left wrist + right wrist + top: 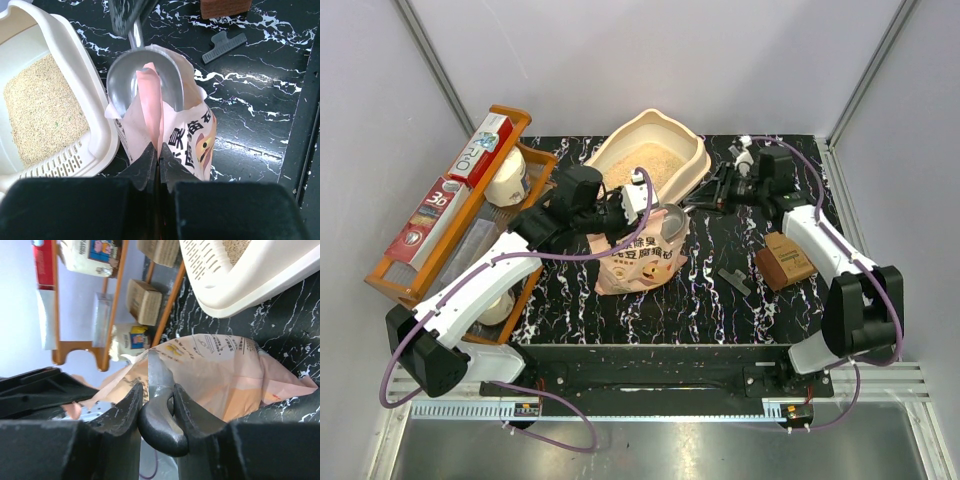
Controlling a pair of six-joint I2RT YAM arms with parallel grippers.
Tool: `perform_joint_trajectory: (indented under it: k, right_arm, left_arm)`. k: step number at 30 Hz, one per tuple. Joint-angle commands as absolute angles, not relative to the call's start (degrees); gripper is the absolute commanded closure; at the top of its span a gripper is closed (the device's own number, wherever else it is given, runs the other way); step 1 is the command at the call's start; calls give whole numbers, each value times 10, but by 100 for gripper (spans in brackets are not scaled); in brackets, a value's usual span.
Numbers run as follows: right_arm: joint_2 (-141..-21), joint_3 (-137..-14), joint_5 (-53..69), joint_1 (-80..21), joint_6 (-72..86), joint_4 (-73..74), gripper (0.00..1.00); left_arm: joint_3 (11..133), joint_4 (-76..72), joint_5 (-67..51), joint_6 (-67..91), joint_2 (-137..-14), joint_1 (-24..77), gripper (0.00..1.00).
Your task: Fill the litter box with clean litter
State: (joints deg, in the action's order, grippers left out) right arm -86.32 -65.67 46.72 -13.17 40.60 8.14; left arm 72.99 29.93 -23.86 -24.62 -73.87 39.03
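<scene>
The cream litter box (692,160) stands at the back of the table with a layer of clean litter (645,170) in it; the left wrist view shows the same litter box (95,115) and litter (40,110). In front of it stands the pink litter bag (640,262). My left gripper (642,222) is shut on the bag's top edge (150,100). A metal scoop (145,80) sits in the bag's mouth. My right gripper (157,390) is shut on the scoop's silver handle (162,427), to the right of the bag (225,380).
An orange wooden rack (430,225) with boxes and bottles runs along the left side. A brown box (785,260) and a black clip (732,280) lie on the table to the right of the bag.
</scene>
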Motion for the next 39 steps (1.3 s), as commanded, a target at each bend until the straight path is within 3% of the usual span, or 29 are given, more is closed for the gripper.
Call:
perform_joint_trajectory:
  k: [1,6,25,31,35,39]
  right_arm:
    - [-872,-693,609,-78,483,7,100]
    - [-890,-702,670,-37,490,21,100]
    - [-939,-672,724,-4,432,40,100]
    - [-974,-618,747,22,523,-88,100]
    - [-1006,-567,758,23,634,-263,100]
    - [-1013,-595,774,23,613,-225,100]
  left_arm:
    - [751,274,-245,-268,-722,396,100]
    - [758,268,-240,-273,-720,396,100]
    - [768,281,-222,-301,-712,396,100]
    - [770,285,-225,-304,-716,397,100]
    - [766,283,-226,-299,-715,399,100]
    - [766,290,-219,-308,-714,401,100]
